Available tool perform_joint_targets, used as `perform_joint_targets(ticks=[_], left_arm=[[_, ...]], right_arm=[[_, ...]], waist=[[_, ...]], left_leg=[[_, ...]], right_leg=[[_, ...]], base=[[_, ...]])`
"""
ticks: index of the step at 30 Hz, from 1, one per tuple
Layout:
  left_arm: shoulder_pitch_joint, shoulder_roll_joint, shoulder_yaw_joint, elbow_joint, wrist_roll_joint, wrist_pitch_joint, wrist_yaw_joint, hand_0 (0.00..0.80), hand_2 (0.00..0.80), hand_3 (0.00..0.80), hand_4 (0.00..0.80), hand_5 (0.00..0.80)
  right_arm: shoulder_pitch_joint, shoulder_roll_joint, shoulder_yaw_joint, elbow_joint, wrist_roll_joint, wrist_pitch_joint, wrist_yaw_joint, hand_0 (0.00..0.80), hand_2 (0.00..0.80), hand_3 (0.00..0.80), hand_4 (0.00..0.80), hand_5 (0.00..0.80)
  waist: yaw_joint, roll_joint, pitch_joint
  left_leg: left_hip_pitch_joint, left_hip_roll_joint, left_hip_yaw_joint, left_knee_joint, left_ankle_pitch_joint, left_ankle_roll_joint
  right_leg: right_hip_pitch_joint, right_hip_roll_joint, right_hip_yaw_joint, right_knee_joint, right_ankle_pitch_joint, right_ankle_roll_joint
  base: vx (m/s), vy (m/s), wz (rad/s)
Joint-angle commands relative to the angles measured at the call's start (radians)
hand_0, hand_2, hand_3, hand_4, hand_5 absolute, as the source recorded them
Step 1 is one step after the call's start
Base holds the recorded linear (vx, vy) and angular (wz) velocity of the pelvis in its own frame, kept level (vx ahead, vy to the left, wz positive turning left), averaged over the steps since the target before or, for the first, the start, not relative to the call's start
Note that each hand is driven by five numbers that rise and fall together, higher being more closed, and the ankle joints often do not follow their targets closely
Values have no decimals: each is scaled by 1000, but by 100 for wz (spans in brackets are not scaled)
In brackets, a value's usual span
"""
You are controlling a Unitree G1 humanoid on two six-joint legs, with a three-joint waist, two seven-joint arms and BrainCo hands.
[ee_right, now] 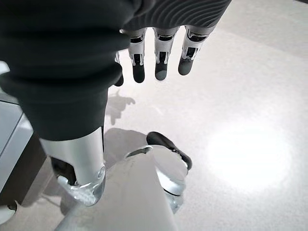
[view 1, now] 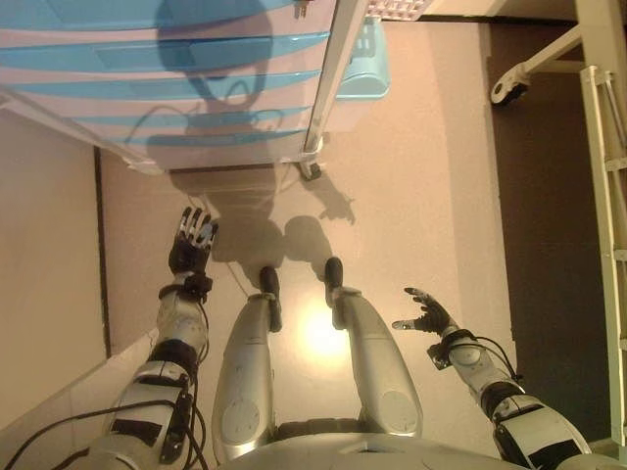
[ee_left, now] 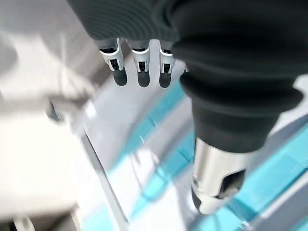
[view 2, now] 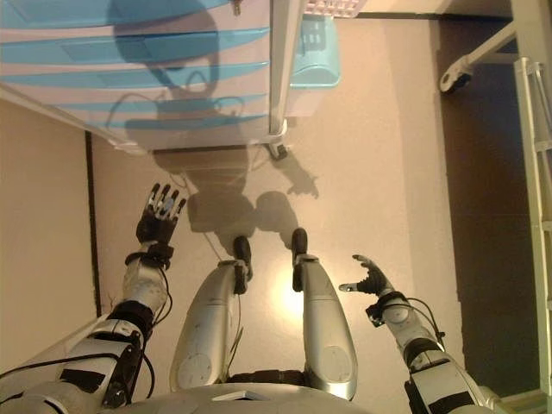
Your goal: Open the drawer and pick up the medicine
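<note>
- Ahead, the drawer unit (view 1: 167, 78) (white frame, pale blue fronts) stands on the floor (view 1: 411, 196) with every visible drawer closed; no medicine shows in any view.
- Left hand (view 1: 192, 241) is raised toward the unit's lower front, well short of it, fingers straight and spread, holding nothing.
- Right hand (view 1: 428, 313) hangs low on the right, far from the unit, fingers relaxed and empty.
- Beside the unit, a light blue basket (view 1: 366, 61) sits on the floor.
</note>
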Motion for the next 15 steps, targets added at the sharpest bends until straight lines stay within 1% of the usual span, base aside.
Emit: perform_joint_targets(ticks=[1, 4, 8, 9, 10, 11, 13, 15], left_arm=[[-25, 46, 50, -65, -225, 83, -97, 0, 0, 0, 0, 0], [-89, 82, 59, -98, -310, 108, -95, 0, 0, 0, 0, 0], [-202, 150, 68, -125, -381, 108, -50, 0, 0, 0, 0, 0], [-228, 164, 69, -128, -395, 106, -42, 0, 0, 0, 0, 0], [-257, 184, 68, -134, -405, 98, -27, 0, 0, 0, 0, 0], [-287, 203, 62, -138, -392, 78, -3, 0, 0, 0, 0, 0], [-346, 237, 48, -137, -362, 54, 56, 0, 0, 0, 0, 0], [-402, 267, 29, -116, -365, 50, 85, 0, 0, 0, 0, 0]], right_arm=[[73, -33, 40, -63, 95, 14, -1, 0, 0, 0, 0, 0], [73, -36, 48, -78, 112, 22, -7, 0, 0, 0, 0, 0], [74, -44, 67, -95, 127, 27, -15, 0, 0, 0, 0, 0], [73, -47, 71, -93, 126, 23, -16, 0, 0, 0, 0, 0], [75, -50, 80, -90, 129, 20, -17, 0, 0, 0, 0, 0], [74, -53, 85, -91, 132, 19, -20, 0, 0, 0, 0, 0], [73, -57, 97, -87, 133, 21, -23, 0, 0, 0, 0, 0], [73, -58, 108, -76, 129, 18, -26, 0, 0, 0, 0, 0]], waist=[[-19, -5, -43], [-30, -10, -44], [-43, -17, -45], [-49, -24, -41], [-50, -18, -47], [-56, -24, -43], [-61, -22, -46], [-68, -20, -47]], left_leg=[[12, -54, -21, -65, -65, 61], [0, -59, -24, -57, -66, 63], [-12, -61, -24, -46, -72, 66], [-25, -61, -10, -47, -43, 69], [-15, -60, -20, -42, -74, 66], [-29, -59, -6, -41, -46, 69], [-31, -58, -2, -38, -47, 68], [-30, -57, 1, -37, -48, 68]], right_leg=[[-5, 25, -37, -20, -8, 3], [-12, 35, -24, -23, -4, -3], [-16, 44, -12, -27, -3, -9], [-24, 40, -14, -38, 25, -16], [-17, 46, -8, -31, -1, -12], [-25, 42, -9, -41, 25, -19], [-26, 41, -7, -42, 26, -21], [-25, 42, -3, -45, 26, -22]], base=[[73, -5, -12], [62, -7, -8], [25, -20, -11], [33, -10, -9], [-70, -33, -9], [26, -4, -10], [-30, -11, -8], [0, 0, 0]])
